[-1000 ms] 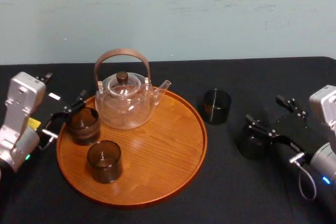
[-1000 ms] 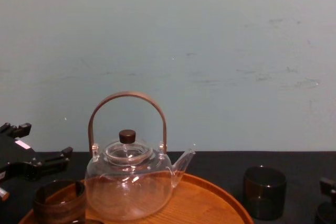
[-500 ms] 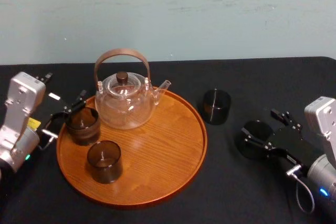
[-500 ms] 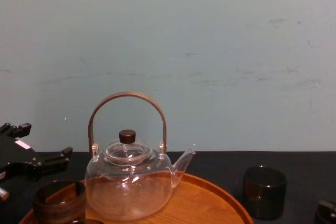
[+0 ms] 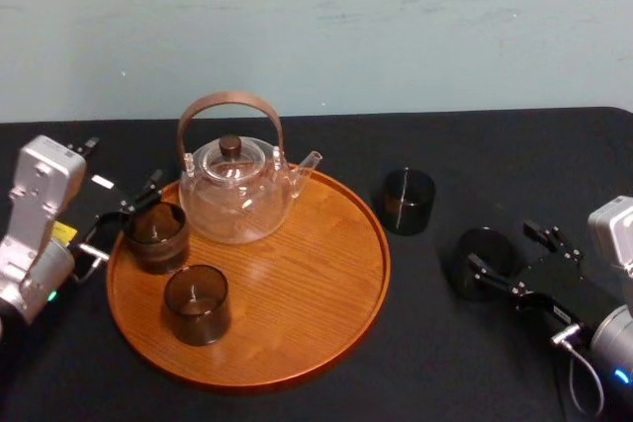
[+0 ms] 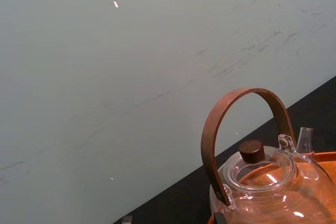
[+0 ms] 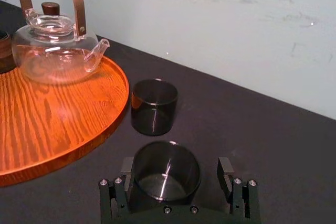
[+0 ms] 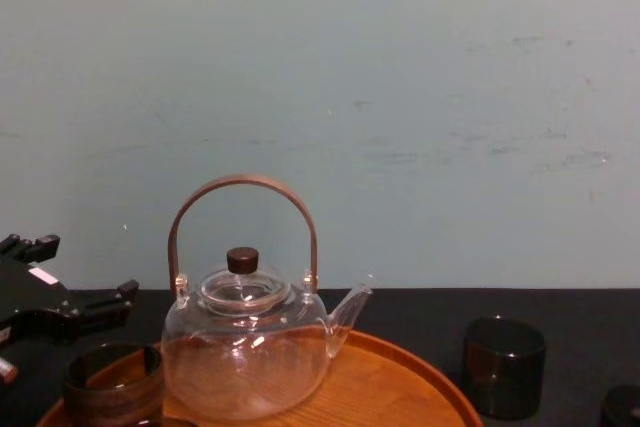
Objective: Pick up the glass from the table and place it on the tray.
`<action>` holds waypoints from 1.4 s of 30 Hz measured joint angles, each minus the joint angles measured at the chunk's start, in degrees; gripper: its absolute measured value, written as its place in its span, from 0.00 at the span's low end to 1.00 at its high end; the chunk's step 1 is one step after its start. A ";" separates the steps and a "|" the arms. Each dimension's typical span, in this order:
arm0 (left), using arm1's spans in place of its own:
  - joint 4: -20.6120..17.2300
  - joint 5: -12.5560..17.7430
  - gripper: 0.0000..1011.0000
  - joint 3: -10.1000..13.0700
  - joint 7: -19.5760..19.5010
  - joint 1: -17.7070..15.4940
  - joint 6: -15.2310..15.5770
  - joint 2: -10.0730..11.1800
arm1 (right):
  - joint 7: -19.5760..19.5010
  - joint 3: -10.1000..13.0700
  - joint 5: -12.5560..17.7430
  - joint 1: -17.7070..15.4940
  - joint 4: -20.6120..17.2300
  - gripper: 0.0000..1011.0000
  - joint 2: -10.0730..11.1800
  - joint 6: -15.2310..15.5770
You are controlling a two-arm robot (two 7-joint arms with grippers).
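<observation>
Your right gripper sits low over the black cloth-covered table, its fingers spread apart on either side of the dark smoked round glass. One finger is just beside the glass wall and the other stands a little clear of it. The glass stands upright on the cloth, to the right of the large round orange-brown wooden tray and apart from its rim.

A second dark glass cup stands on the table between that glass and the tray's back right rim. On the tray you have a clear glass teapot with a brown arched handle at the back, and two more dark cups on its left side.

Your left gripper hangs by the tray's left rim. Its fingers look parted, though the angle is poor.
</observation>
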 joint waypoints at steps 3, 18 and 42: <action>0.00 0.00 0.99 0.00 0.00 0.00 0.00 0.00 | 0.75 0.29 0.03 -0.27 0.42 0.99 -0.37 -0.06; 0.00 0.00 0.99 0.00 0.00 0.00 0.00 0.00 | 3.77 1.24 -0.76 -0.36 2.28 0.99 -2.11 -0.22; 0.00 0.00 0.99 0.00 0.00 0.00 0.00 0.00 | 6.60 2.96 -1.49 0.23 5.82 0.99 -4.83 0.69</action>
